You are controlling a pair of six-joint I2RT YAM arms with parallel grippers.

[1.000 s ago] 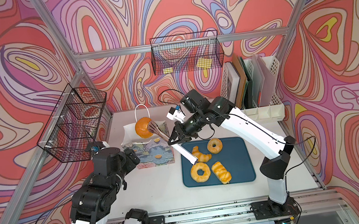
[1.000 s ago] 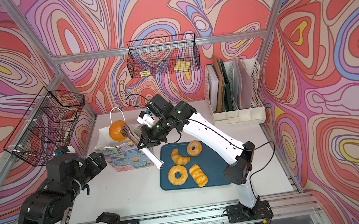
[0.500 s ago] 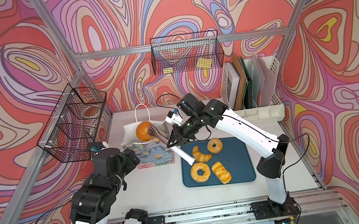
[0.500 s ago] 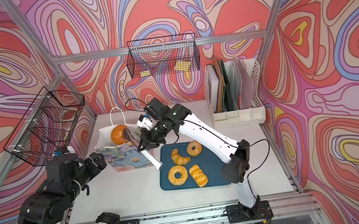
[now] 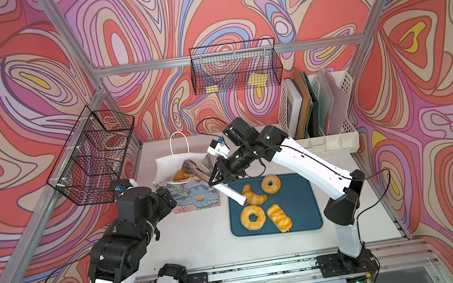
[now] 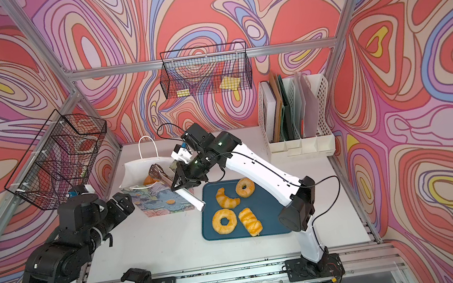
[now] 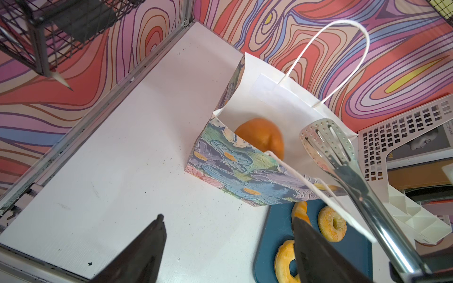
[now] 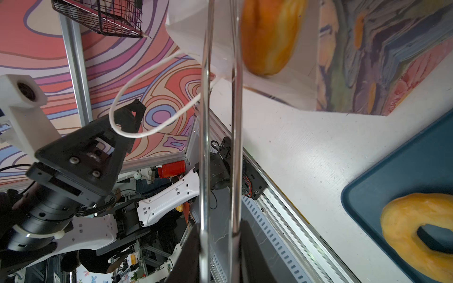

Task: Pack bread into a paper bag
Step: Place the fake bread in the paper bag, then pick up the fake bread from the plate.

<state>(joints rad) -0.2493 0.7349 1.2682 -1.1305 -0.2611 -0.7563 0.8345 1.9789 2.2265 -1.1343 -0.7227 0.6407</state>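
Swirled red and purple walls close in a white desk (image 5: pixel 202 234). On it the paper bag (image 5: pixel 193 195) stands upright with its mouth open, just beside the back left corner of a blue tray (image 5: pixel 301 197). That placing makes sense to us: the bag is a short reach from the bread, so each piece travels little.

The right end effector (image 5: pixel 216 178) is clamped around the handles of metal tongs (image 7: pixel 327 144). It holds them slanting, so that their slotted blades hang over the bag's mouth while the arm itself is clear of the paper. The blades carry nothing. Below them, inside the white lining, we see the round bun (image 7: pixel 261 137). It looks blurred in both wrist views, so we cannot say whether it rests on the bottom. We judge this to be the release of the first piece.

The left end effector (image 7: pixel 228 235) has its jaws wide apart, near the bag's printed side but not touching it. We think it is posted there to steady the bag if the tongs nudge it.

On the tray wait the croissant (image 5: pixel 252 197), a ring doughnut (image 5: pixel 270 184) behind it, a second doughnut (image 5: pixel 252 217) in front and the twisted roll (image 5: pixel 280 222). Most of the packing, we reckon, lies ahead.
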